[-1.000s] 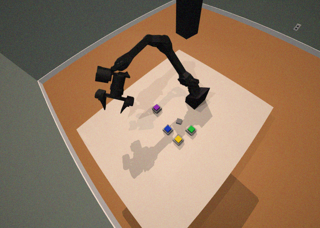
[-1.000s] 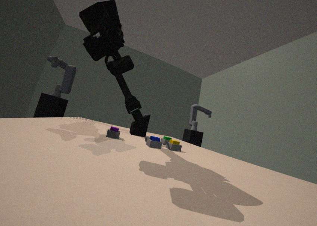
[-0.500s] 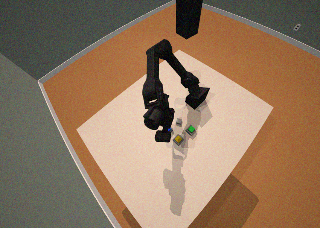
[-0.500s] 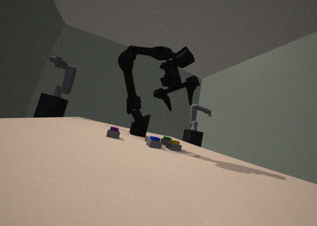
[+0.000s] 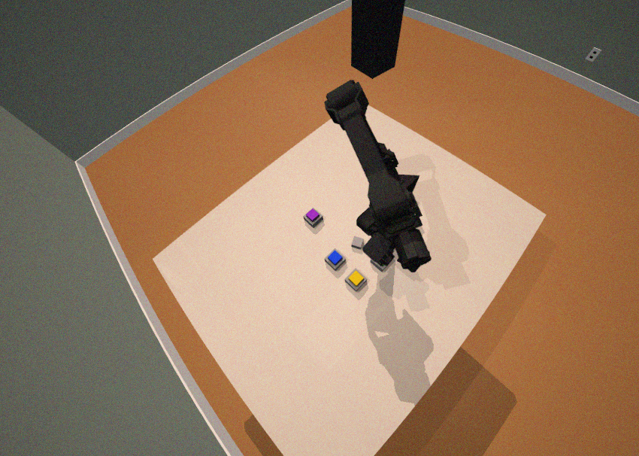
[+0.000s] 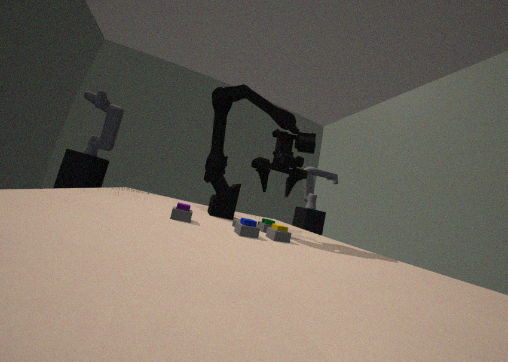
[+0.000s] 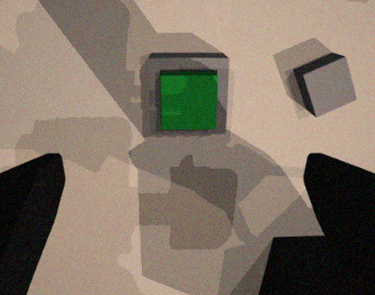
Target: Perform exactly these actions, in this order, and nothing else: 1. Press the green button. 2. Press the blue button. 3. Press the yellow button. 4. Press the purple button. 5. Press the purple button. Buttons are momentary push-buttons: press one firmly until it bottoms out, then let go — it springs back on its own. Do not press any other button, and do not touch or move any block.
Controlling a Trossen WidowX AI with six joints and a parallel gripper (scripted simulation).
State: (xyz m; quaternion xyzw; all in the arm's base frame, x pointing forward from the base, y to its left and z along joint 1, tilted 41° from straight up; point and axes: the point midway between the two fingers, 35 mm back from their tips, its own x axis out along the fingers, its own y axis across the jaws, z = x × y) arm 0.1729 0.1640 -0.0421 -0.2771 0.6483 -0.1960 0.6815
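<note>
Top: arm over the button cluster on the tabletop point(image 5: 258, 311), hiding the green button. Exterior: gripper point(image 6: 277, 184) well above it, fingers spread, grasping nothing. Wrist: green button point(image 7: 189, 101) ahead, grey block point(image 7: 325, 83) beside; stiff, springy cap, best pushed dead centre.
</note>
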